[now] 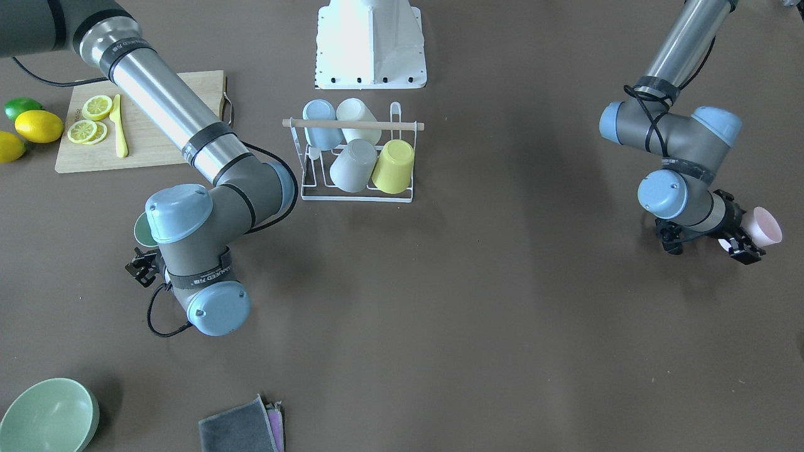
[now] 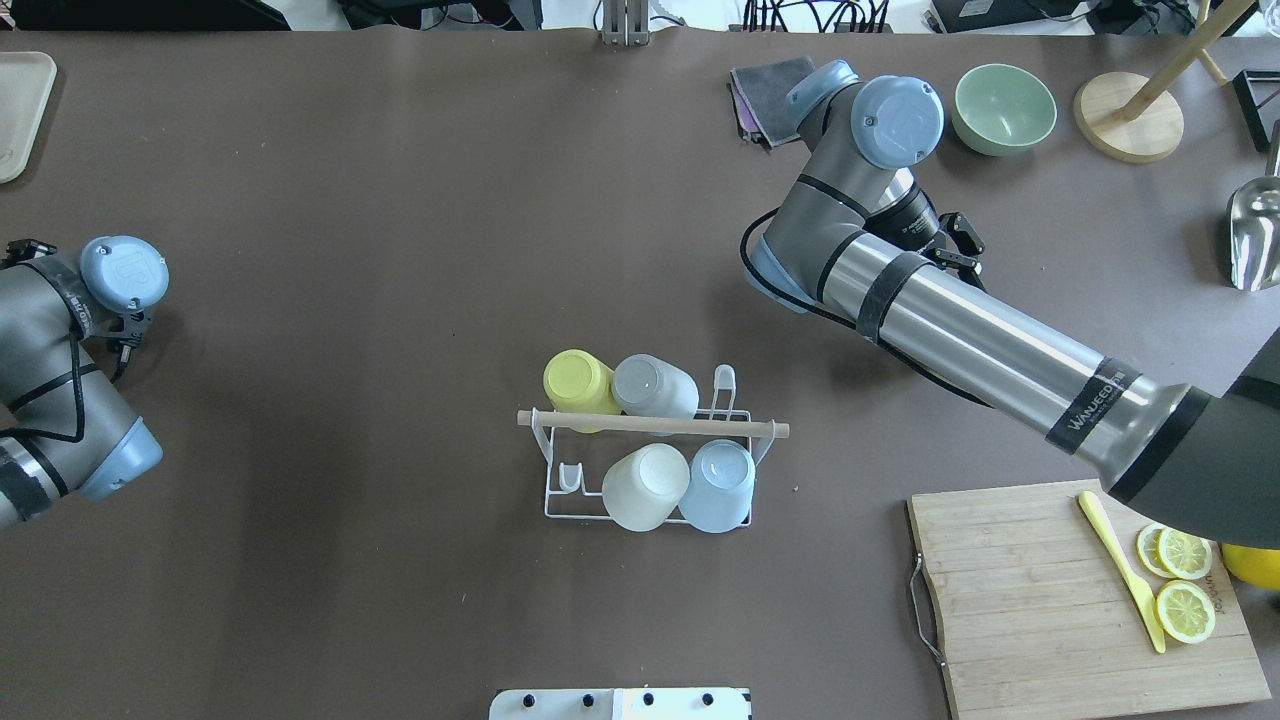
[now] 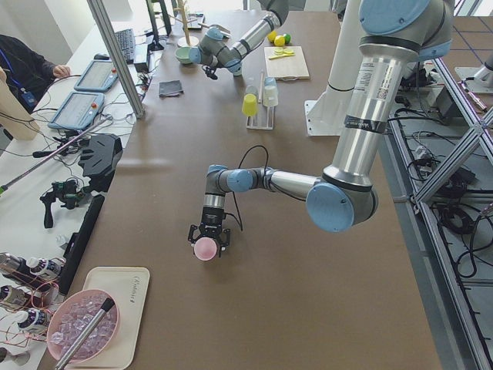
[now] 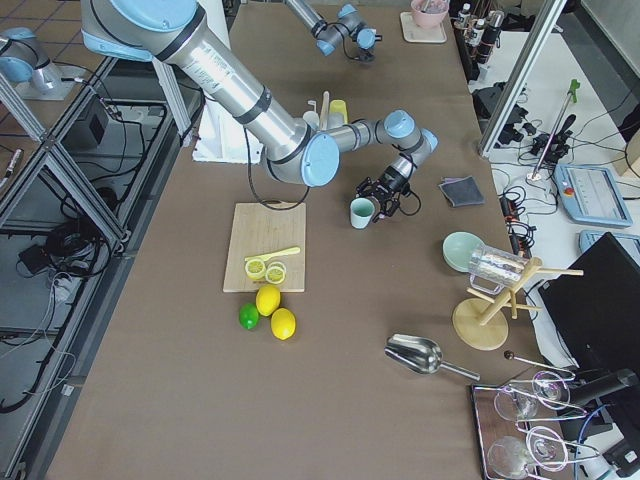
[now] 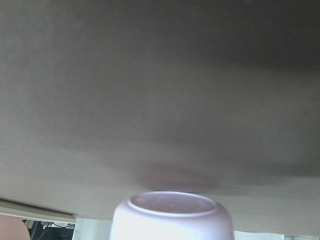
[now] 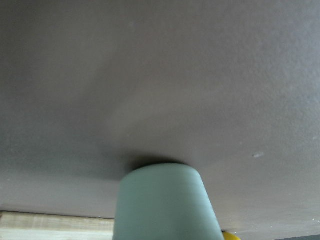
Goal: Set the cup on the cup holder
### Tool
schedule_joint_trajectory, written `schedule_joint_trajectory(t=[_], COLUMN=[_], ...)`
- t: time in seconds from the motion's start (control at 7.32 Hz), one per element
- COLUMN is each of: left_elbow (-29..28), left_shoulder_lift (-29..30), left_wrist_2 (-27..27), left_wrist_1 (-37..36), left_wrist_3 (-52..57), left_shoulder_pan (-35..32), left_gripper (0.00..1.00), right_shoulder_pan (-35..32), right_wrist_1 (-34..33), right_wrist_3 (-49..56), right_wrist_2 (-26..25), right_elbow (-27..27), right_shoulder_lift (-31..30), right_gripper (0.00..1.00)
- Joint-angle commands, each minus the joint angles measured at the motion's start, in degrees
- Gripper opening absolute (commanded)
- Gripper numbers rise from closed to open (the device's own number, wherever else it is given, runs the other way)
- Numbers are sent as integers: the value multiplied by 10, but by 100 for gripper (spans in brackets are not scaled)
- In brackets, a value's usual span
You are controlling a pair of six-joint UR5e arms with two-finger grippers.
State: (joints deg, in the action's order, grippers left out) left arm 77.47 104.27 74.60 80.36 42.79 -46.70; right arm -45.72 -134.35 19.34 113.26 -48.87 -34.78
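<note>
**Both arms at a cup, rack has four**

Going left to right in the overhead view. Left gripper (image 1: pixel 741 242) is out near the table's left end, well apart from the rack; fingers open around a pink cup (image 1: pixel 763 226), still on the table, its mouth pointing away from the rack in the front view. The left wrist view shows that cup's base (image 5: pixel 172 215) on bare table.

Mid table: the rack (image 2: pixel 560 505), white wire with a wooden rod (image 2: pixel 652 424) across the top. Four cups sit upside down on its prongs: yellow cup (image 2: pixel 578 382) and grey cup (image 2: pixel 655 387) on the far side, white cup (image 2: pixel 645 486) and blue cup (image 2: pixel 720 485) on the near side. One short prong at the rack's left end is bare.

Right gripper (image 4: pixel 378 202) is far side of the table, right of the rack and apart from it; fingers open at a green cup (image 4: pixel 361 212), still on the table. Green bowl (image 2: pixel 1003 108) and grey cloth (image 2: pixel 760 92) lie beyond it. Board (image 2: pixel 1060 600) with lemon slices (image 2: pixel 1185 600) and a yellow knife (image 2: pixel 1122 568) is near right.
</note>
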Motion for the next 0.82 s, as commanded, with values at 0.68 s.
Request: schedule_joint_trajectory(t=[0.68], left_elbow=[2], left_shoulder_lift=[-9], left_wrist_2=[14], left_wrist_1=[58], left_wrist_3=[0], left_shoulder_pan=[-27], left_gripper=[63], right_shoulder_pan=[17], right_wrist_1=[0], right_wrist_3=[23], right_wrist_2=[6], right_elbow=[0], right_shoulder_lift=[-11], right_gripper=[66])
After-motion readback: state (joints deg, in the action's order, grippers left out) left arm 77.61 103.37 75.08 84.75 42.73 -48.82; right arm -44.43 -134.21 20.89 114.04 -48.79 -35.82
